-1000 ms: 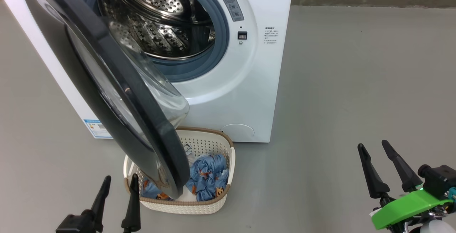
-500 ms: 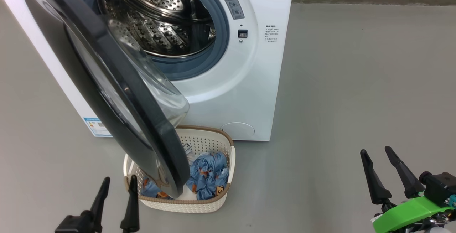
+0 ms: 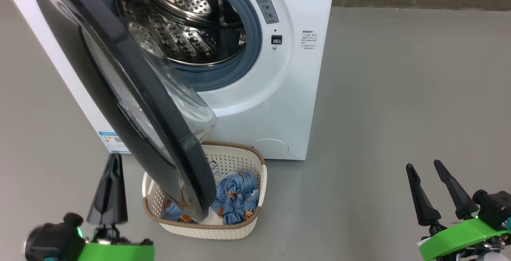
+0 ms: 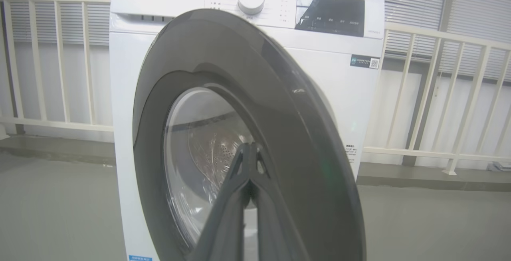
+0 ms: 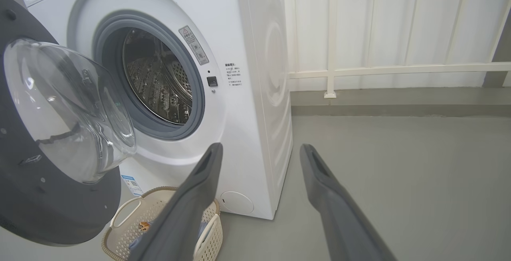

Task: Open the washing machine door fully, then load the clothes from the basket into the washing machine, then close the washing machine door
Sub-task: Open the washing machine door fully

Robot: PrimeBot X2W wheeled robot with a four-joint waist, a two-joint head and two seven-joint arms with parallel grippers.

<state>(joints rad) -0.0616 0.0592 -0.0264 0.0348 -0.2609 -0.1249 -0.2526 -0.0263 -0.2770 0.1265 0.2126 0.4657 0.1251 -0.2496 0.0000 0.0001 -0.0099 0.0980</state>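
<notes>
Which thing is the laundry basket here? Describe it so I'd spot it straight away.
Find the big white washing machine, whose round black-rimmed door hangs partly open. On the grey floor below that door's lower edge sits the basket. It is the small cream tub with perforated sides and a brown rim, holding light blue clothes.

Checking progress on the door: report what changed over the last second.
The left pincer snapped shut on nothing and advanced up the head view, toward the washing machine door. The right pincer stayed open and low. The door stayed partly open over the basket, with the clothes still inside it.
</notes>
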